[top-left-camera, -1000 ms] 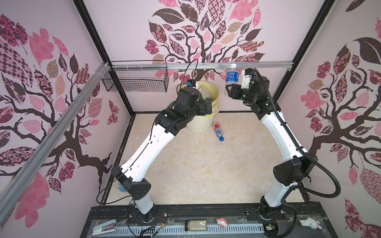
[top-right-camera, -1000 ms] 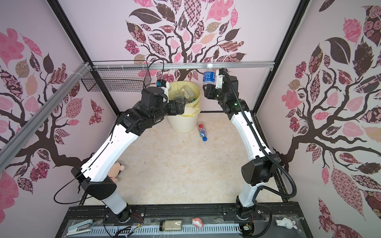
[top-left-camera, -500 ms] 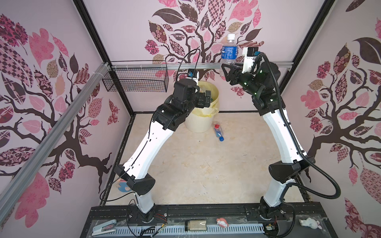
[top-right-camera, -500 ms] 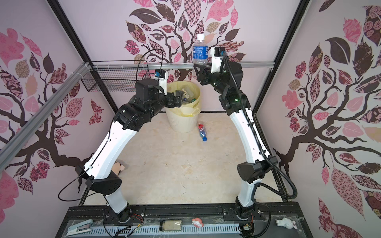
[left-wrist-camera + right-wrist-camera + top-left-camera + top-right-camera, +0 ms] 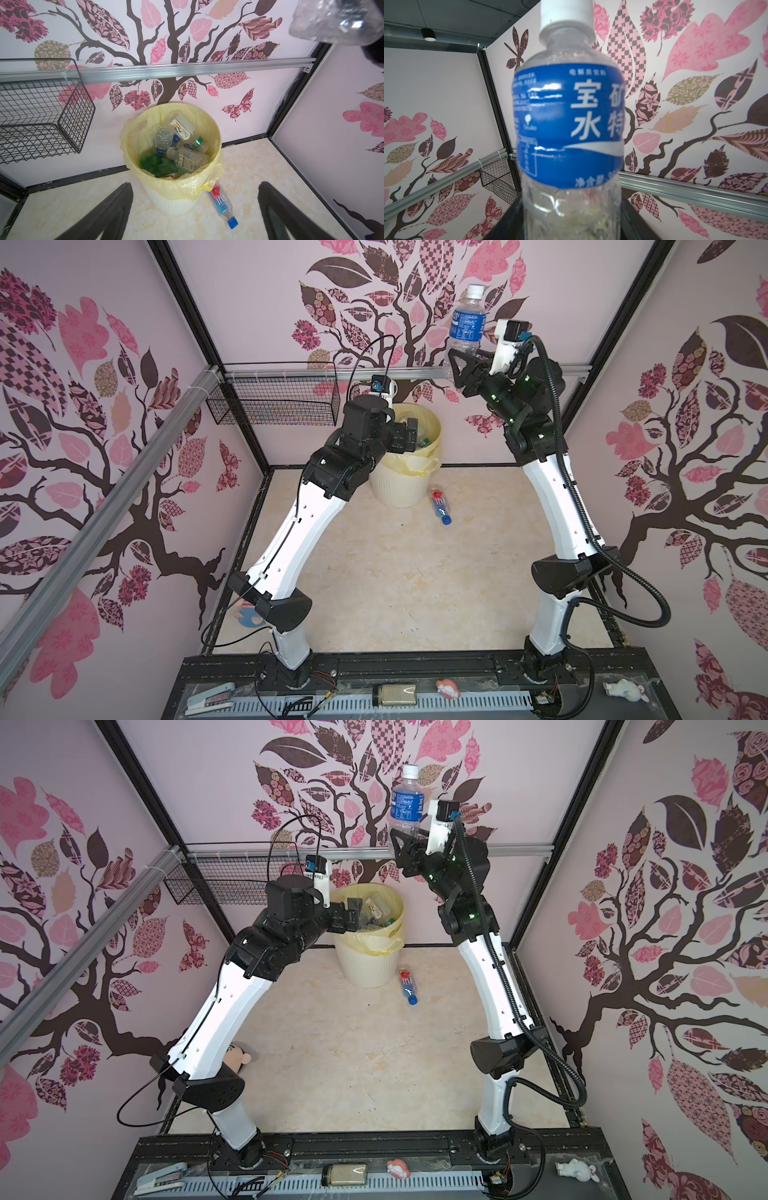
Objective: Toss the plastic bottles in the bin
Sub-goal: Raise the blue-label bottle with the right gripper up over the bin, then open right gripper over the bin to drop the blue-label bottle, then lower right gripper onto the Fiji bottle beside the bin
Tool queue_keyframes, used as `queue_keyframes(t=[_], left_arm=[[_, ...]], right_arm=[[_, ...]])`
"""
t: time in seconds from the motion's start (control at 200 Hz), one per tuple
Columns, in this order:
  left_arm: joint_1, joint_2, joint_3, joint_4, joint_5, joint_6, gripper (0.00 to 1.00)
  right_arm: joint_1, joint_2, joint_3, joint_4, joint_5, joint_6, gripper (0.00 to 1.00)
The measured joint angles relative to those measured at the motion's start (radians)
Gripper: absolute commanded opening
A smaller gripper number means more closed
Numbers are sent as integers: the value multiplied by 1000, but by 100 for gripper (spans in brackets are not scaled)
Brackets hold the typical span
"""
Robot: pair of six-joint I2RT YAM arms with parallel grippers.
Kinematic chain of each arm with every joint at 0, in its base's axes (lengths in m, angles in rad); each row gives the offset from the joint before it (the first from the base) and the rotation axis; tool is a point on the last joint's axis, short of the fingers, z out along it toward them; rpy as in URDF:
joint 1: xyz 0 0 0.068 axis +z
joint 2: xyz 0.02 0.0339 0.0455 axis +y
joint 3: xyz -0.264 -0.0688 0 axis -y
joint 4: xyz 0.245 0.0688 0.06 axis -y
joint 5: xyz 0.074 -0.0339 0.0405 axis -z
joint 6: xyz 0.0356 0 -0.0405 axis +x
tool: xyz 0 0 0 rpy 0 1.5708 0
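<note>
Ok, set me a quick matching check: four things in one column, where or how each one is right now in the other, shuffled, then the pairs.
Things
1. white-capped bottle
2. blue-capped bottle
3. left gripper
4. wire basket

States
A. open and empty, near the bin
B. hanging from the wall rail
C. held up high in the right gripper
D. lying on the floor beside the bin

Pairs: 1-C, 2-D, 3-A, 4-B
</note>
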Motion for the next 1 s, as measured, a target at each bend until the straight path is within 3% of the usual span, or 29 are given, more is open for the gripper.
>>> queue_keyframes(t=[0.185,0.345,1.0], left_arm=[[5,-10,-6,0,5,-9,97],[23,-35,-30,-1,8,-25,97],[33,-47,-53,-2,27,-66,97]], right_arm=[[38,204,49,-76,43,16,72],[56,316,41,-197,64,25,99],[49,278,41,-197,111,24,100]])
